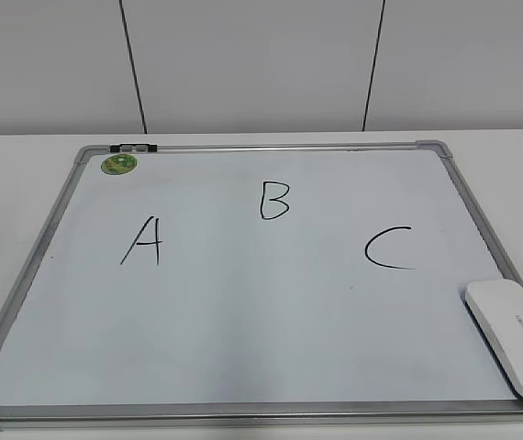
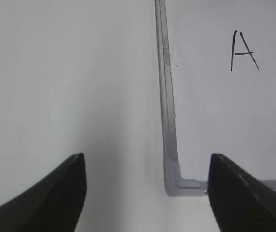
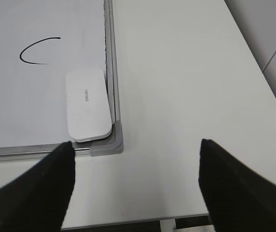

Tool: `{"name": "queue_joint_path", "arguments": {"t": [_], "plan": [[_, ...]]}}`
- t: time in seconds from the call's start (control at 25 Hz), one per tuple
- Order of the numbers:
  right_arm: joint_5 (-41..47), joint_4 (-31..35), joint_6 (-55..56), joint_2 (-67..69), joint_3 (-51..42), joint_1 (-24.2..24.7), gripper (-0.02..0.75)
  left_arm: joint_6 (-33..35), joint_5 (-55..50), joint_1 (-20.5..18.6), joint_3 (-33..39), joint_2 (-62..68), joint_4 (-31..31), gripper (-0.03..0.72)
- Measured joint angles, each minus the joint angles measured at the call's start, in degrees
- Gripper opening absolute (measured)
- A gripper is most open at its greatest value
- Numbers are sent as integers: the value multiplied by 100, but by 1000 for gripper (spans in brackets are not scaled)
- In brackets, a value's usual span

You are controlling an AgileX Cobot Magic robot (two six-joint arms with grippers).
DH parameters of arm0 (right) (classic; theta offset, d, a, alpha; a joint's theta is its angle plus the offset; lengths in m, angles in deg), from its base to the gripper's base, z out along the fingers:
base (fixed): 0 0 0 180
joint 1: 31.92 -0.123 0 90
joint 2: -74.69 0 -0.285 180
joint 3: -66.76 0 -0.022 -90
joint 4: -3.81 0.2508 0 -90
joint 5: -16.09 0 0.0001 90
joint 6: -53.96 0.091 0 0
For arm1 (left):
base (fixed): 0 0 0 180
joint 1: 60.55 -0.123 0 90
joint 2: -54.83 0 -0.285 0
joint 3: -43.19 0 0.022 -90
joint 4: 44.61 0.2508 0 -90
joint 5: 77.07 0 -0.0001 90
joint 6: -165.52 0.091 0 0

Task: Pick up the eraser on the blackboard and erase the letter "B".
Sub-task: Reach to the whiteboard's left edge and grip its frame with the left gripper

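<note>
The blackboard (image 1: 243, 321) is laid flat on a white table (image 1: 23, 156), with "A" (image 1: 143, 241), the "B" (image 1: 274, 200) and "C" (image 1: 388, 247) written across it. The eraser (image 1: 512, 335) is parked in the board's near right corner, right against the frame (grey lettering on top). A green magnet (image 1: 118, 164) is stuck at the far left corner. The left gripper (image 2: 145, 193) is held spread over the near left corner, nothing between the fingers. The right gripper (image 3: 135, 186) is spread wide too, high above the table, empty.
</note>
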Motion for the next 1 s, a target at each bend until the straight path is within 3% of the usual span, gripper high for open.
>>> {"name": "queue_joint_path", "arguments": {"t": [0.36, 0.64, 1.0], "plan": [[0, 0, 0, 0, 0, 0, 590, 0, 315, 0, -1336, 2826, -25, 572], [0, 0, 0, 0, 0, 0, 590, 291, -478, 0, -2895, 4840, -265, 496], [0, 0, 0, 0, 0, 0, 590, 599, -979, 0, -4325, 6915, -575, 470]]}}
